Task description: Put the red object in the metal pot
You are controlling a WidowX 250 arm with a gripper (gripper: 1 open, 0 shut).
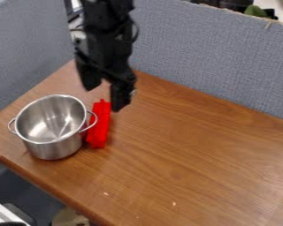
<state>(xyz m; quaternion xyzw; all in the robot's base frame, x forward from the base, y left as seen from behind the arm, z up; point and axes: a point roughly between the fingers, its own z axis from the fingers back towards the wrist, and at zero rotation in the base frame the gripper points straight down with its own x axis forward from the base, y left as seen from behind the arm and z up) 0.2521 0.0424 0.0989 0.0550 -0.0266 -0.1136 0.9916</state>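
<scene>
Hovering pincer (109,91) over red bar (99,125), jaws spread wide, nothing held. Bar on desk (191,150), just beside pot (52,126), not inside. Step: lining up grasp. Next: drop over bar, clamp, lift clear of rim, carry into pot.

The metal pot (52,126), shiny, round and empty, stands upright near the surface's left corner. The red object (99,124), a bright elongated bar, lies just beside the pot's right side, outside it.
</scene>
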